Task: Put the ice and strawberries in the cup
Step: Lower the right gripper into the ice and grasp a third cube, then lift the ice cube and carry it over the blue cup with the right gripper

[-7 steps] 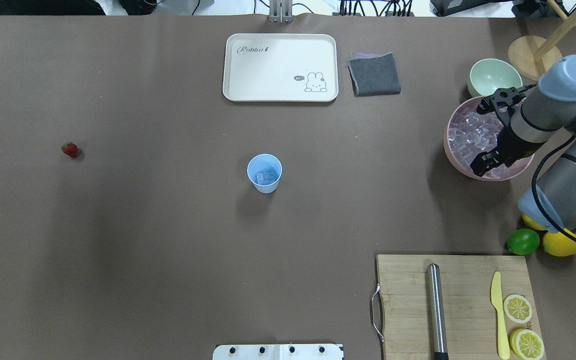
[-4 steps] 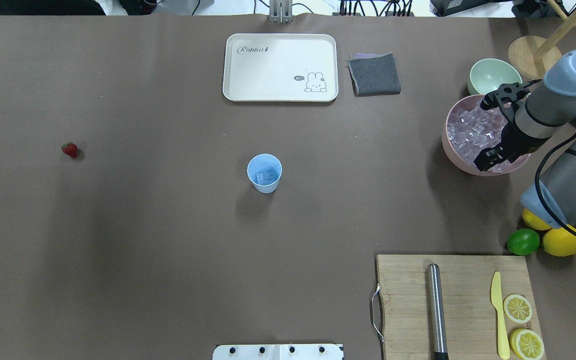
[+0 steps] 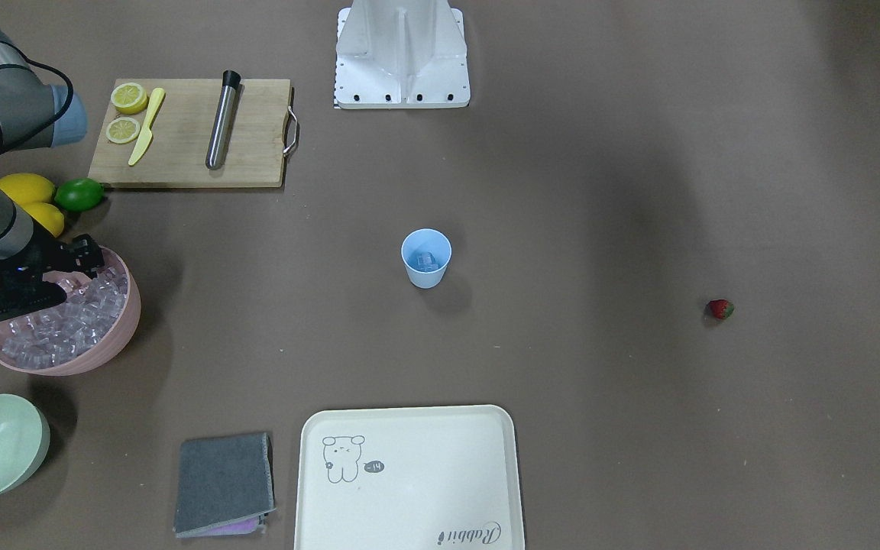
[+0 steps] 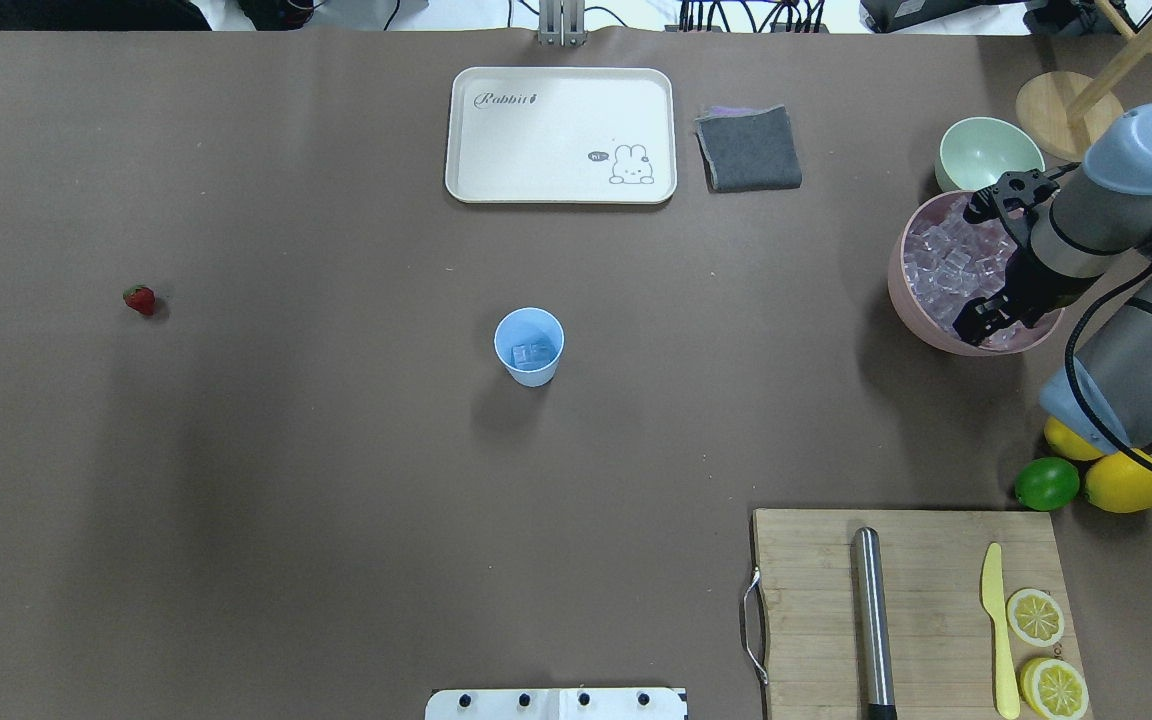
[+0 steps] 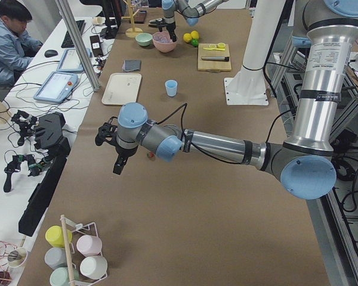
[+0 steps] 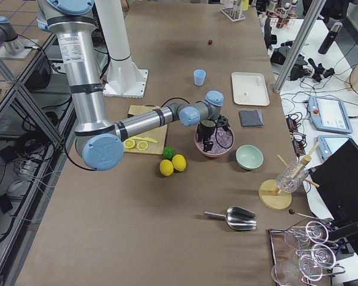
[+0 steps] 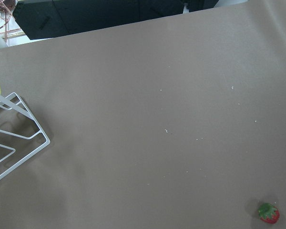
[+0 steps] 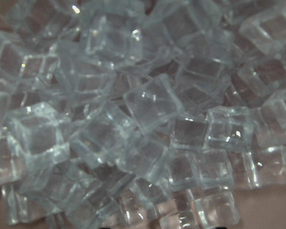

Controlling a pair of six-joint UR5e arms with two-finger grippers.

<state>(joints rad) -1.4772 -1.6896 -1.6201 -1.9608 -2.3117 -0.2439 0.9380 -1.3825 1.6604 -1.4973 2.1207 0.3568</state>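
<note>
Ice (image 4: 939, 262) — many cubes in one pink bowl (image 4: 898, 292), some in the one cup (image 4: 529, 347); one strawberry (image 4: 139, 299). Right hand (image 4: 973, 272) spread wide among the cubes — left hand (image 5: 109, 151): open and empty above the table.

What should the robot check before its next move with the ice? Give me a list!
1. Cup standing upright with its mouth open: ok.
2. Some ice in the cup: ok, cubes show at its bottom.
3. Right gripper over the pink bowl of ice: ok.
4. Right gripper holding a cube: not yet, its fingers are still wide open.
5. Strawberry in the cup: not ok, it lies on the table, far from the cup.
</note>
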